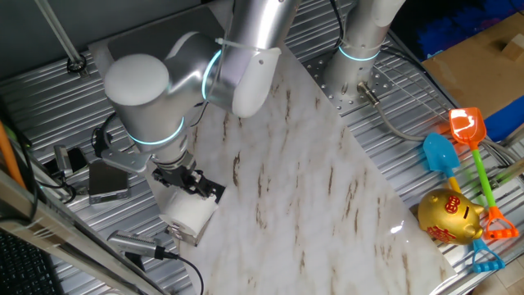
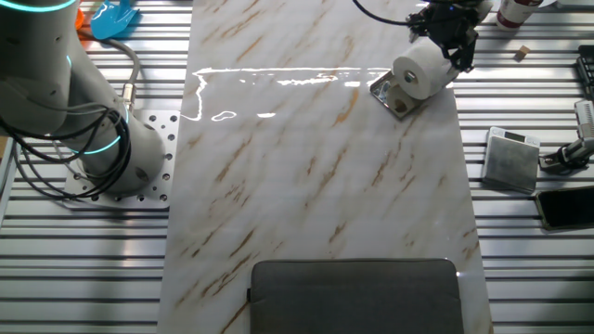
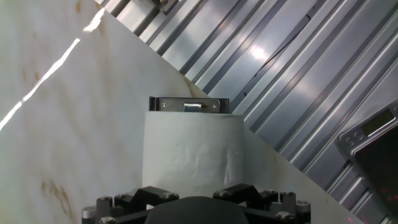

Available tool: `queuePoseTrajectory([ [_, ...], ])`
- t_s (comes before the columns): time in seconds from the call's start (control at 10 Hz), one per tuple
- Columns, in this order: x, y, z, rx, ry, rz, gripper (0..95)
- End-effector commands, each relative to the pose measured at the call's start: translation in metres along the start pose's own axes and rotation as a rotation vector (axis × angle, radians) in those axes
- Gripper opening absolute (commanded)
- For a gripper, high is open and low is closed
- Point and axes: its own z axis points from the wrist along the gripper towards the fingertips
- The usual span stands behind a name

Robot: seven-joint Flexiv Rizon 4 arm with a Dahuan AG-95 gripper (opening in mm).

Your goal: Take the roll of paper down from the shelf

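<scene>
My gripper [image 2: 445,42] grips the roll of paper [image 2: 419,74] at the bench [image 2: 316,167] corner. Roll on the shelf [image 3: 188,104], long axis toward 12 o'clock in hand view; shelf plate at its far end.

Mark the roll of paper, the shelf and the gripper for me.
roll of paper [image 2: 419,74], the other fixed view, its white side.
shelf [image 3: 188,105], hand view, metal plate edge above the roll.
gripper [image 1: 190,182], one fixed view, between the fingertips at the roll.
</scene>
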Motion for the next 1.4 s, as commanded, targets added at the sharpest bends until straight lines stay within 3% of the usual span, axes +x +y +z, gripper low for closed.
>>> queuePoseTrajectory([
  [0.1, -0.005, 0.001, 0.005, 0.001, 0.002, 0.017, 95.0],
  [0.5, -0.011, 0.005, 0.011, 0.012, 0.011, 0.023, 95.0],
  [1.2, -0.015, 0.003, 0.028, 0.024, -0.007, 0.032, 95.0],
  [1.3, -0.015, 0.003, 0.028, 0.028, -0.008, 0.03, 76.0],
  [1.4, -0.015, 0.003, 0.028, 0.034, -0.004, 0.04, 0.0],
])
